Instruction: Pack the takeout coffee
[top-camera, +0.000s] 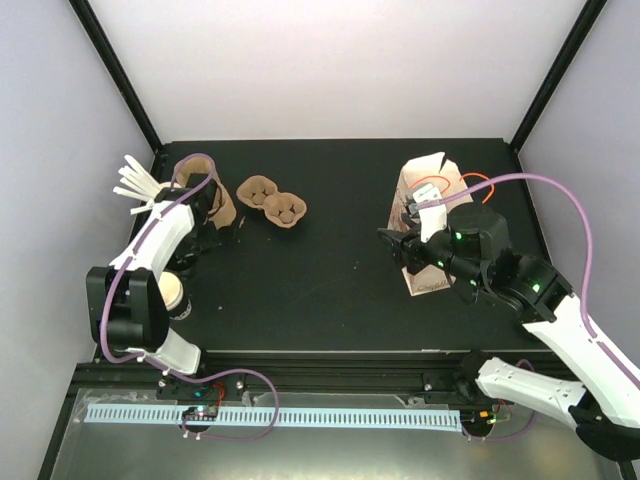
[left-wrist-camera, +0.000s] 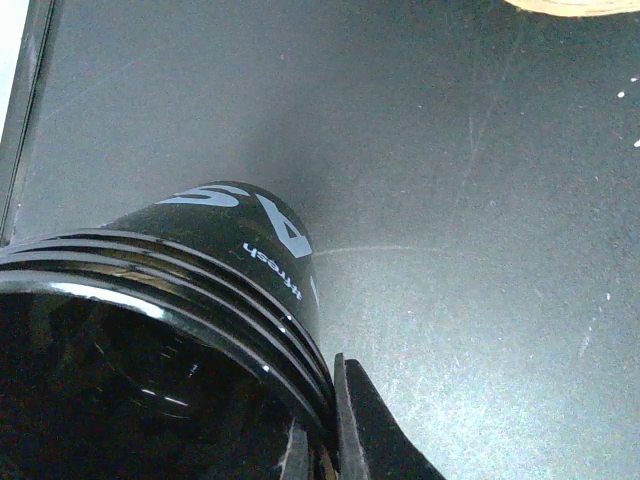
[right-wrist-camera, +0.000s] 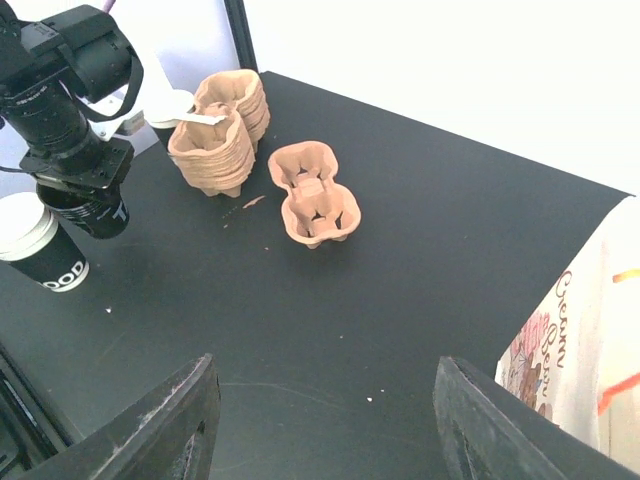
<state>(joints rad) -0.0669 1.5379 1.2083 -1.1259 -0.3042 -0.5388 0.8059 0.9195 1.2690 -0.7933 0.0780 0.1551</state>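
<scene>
My left gripper (top-camera: 192, 248) is shut on a takeout coffee cup (left-wrist-camera: 250, 235), black with white lettering and an open top; the fingers pinch its rim, one inside and one outside. In the right wrist view the held cup (right-wrist-camera: 100, 218) hangs under that gripper at far left. A second black cup (top-camera: 172, 295) with a pale top stands by the left arm and also shows in the right wrist view (right-wrist-camera: 45, 250). My right gripper (right-wrist-camera: 335, 440) is open and empty above bare table, next to the paper bag (top-camera: 432, 215).
A single brown pulp carrier (top-camera: 272, 202) lies at back centre, seen too in the right wrist view (right-wrist-camera: 312, 195). A stack of carriers (top-camera: 210, 195) and white stirrer sticks (top-camera: 138, 185) stand at back left. The bag's printed side (right-wrist-camera: 590, 350) is close on my right.
</scene>
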